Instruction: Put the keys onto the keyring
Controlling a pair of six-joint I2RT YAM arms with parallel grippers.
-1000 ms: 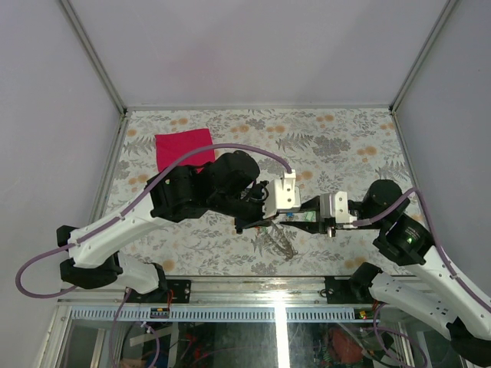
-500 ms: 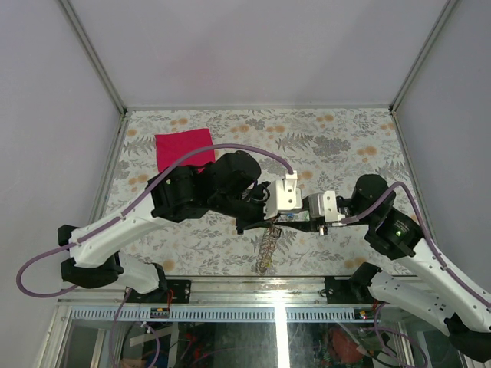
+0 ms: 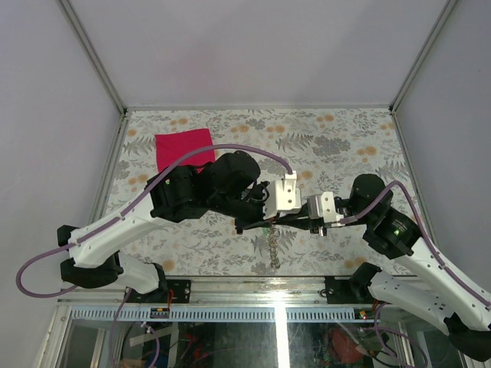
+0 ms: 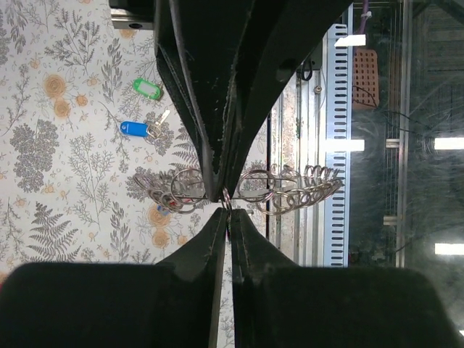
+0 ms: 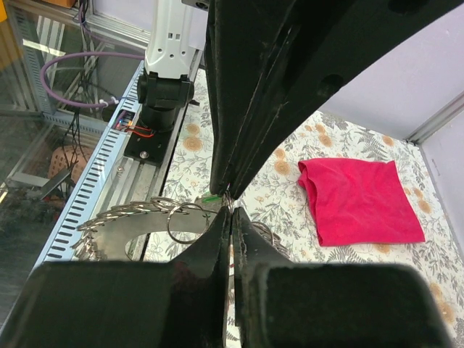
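keyring [image 3: 272,244] hangs at centre, dangling toward the near edge from where both claws meet. i read left gripper [image 4: 227,212] as jaws together, clamped on a loop of the ring. right gripper [image 5: 231,210] sits tip to tip with it, jaws together on the same loop. green key [image 4: 146,88] and blue key [image 4: 134,129] lie on the table [image 3: 337,146], apart from the ring. cloth [image 3: 185,148] far left.

From above, the keyring [image 3: 272,247] is showing too small to make out its coils, and the left arm [image 3: 199,192] is covering a corner of the cloth [image 3: 181,146]. In the left wrist view, black fingers [image 4: 210,109] are hiding the ring's middle. In the right wrist view, fingers [image 5: 254,109] are hiding all but a sliver of a green key [image 5: 210,197].
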